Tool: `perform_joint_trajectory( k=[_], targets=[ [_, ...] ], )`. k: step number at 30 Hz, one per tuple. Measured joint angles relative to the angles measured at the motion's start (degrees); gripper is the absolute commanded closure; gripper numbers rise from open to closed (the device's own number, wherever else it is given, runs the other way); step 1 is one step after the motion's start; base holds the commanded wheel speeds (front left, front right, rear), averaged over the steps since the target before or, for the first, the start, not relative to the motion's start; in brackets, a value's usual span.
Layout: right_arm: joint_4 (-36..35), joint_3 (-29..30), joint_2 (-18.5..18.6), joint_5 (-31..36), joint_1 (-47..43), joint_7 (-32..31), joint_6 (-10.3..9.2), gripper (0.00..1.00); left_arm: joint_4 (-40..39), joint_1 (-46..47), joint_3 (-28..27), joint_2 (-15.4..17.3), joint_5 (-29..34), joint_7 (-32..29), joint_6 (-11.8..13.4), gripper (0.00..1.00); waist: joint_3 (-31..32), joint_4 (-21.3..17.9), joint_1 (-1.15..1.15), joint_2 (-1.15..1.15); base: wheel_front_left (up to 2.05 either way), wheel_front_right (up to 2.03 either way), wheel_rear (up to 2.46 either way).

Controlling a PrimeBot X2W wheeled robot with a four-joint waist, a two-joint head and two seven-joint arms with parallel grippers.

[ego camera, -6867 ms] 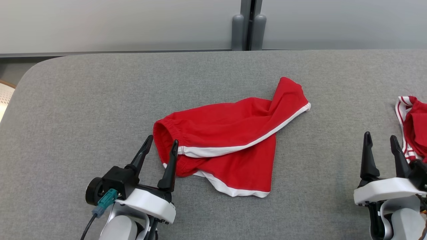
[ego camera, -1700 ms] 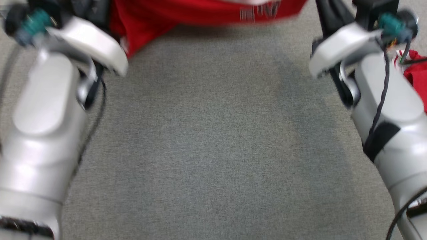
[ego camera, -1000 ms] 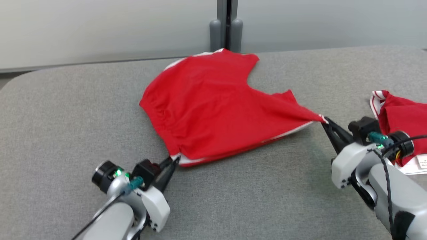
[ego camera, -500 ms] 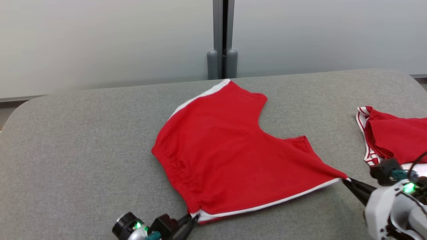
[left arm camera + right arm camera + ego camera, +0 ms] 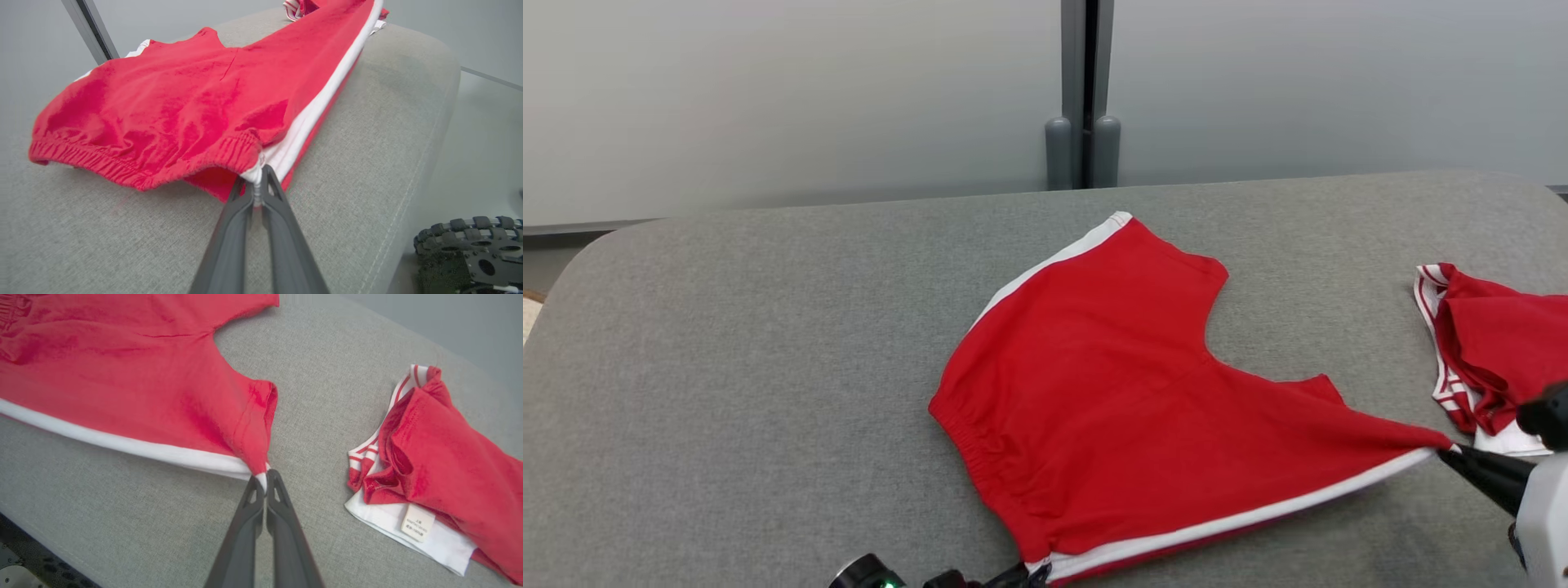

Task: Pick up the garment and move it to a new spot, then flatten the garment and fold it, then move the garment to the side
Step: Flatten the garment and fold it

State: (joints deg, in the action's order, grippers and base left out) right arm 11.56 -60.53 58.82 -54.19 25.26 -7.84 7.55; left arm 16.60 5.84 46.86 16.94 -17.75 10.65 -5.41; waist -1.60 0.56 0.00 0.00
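- Now, in the head view, the garment (image 5: 1143, 392), crumpled seconds ago, lies spread flat on the worktop (image 5: 768, 367), taut between left claw (image 5: 1027, 574) and right claw (image 5: 1450, 453). Flattening looks nearly done, with folding next. Both claws are cut off at the frame edges.
- Left wrist view: your left claw is pinched shut on the waistband corner.
- Right wrist view: your right claw is clamped on the leg-hem corner; a second garment (image 5: 429, 457) lies nearby, apart.

Crumpled red-white cloth (image 5: 1494, 343), label (image 5: 417, 528) showing, far right on grey padded table (image 5: 727, 367)
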Motion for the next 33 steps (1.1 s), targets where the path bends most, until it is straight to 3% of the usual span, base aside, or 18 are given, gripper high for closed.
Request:
perform_joint_trajectory(
  k=[11, 18, 26, 33],
  targets=[
    [-5.3, 4.43, 2.77, 2.48, 9.96, -8.48, 0.0, 1.0, -7.62, 4.4, -3.6, -1.32, -1.62, -0.07, 2.3, 1.0, -3.22, 5.28, 0.0, 0.0, 0.0, 0.0, 0.0],
    [-4.26, 6.45, 1.01, 3.33, 19.87, -16.02, 0.0, 1.0, -8.27, 9.72, -6.57, -3.9, -4.04, 0.32, 2.94, 1.0, -7.72, 9.56, 0.0, 0.0, 0.0, 0.0, 0.0],
    [-0.47, 2.67, -2.3, 6.59, 32.59, -23.02, 0.0, 1.0, -1.6, 18.19, -7.06, -8.25, -5.27, 0.42, 1.83, 1.0, -14.64, 14.59, 0.0, 0.0, 0.0, 0.0, 0.0],
    [5.03, -0.82, -3.68, 7.67, 41.73, -24.12, 0.0, 1.0, 4.0, 24.52, -6.62, -11.03, -5.49, 1.77, 0.43, 1.0, -19.91, 17.94, 0.0, 0.0, 0.0, 0.0, 0.0]
  ],
)
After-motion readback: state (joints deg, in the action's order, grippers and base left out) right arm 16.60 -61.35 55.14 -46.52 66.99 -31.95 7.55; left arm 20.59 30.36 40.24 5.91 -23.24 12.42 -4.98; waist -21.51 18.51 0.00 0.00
